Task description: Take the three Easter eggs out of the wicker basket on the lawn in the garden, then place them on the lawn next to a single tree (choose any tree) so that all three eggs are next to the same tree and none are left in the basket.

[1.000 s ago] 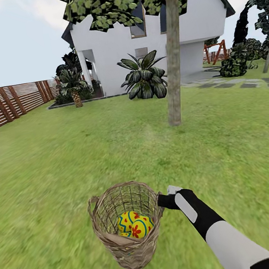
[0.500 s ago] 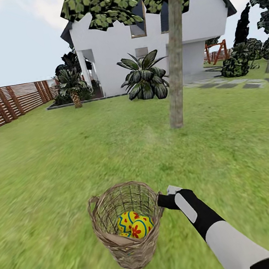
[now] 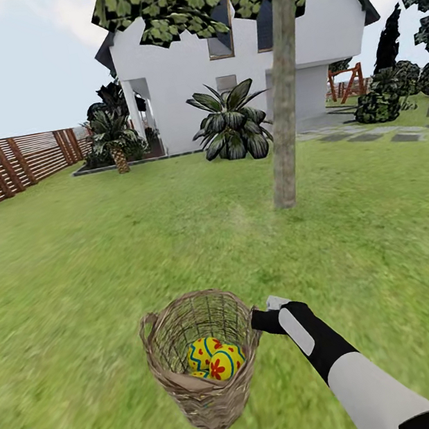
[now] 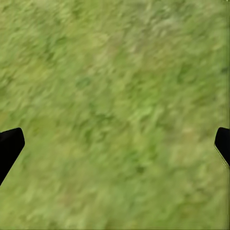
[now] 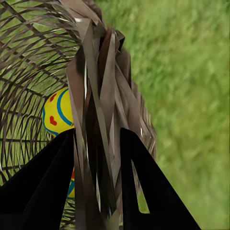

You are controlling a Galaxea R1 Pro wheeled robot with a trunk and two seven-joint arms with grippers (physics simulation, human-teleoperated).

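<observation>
The right gripper (image 3: pixel 260 322) is clamped on the wicker basket (image 3: pixel 201 357) rim. Easter eggs (image 3: pixel 213 359) lie inside. The left gripper (image 4: pixel 115 143) hangs spread wide over the lawn (image 3: pixel 76 267).

The lawn (image 3: pixel 76 267) spreads wide, flat and green. The wicker basket (image 3: pixel 201 357) hangs above it, on the near side of the tree (image 3: pixel 283 125), whose trunk rises from the grass.

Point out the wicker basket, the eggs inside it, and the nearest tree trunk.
wicker basket (image 3: pixel 205 399), head view, front of woven wall.
Easter eggs (image 3: pixel 215 358), head view, top of the painted cluster.
tree (image 3: pixel 284 111), head view, middle of the bare trunk.
</observation>
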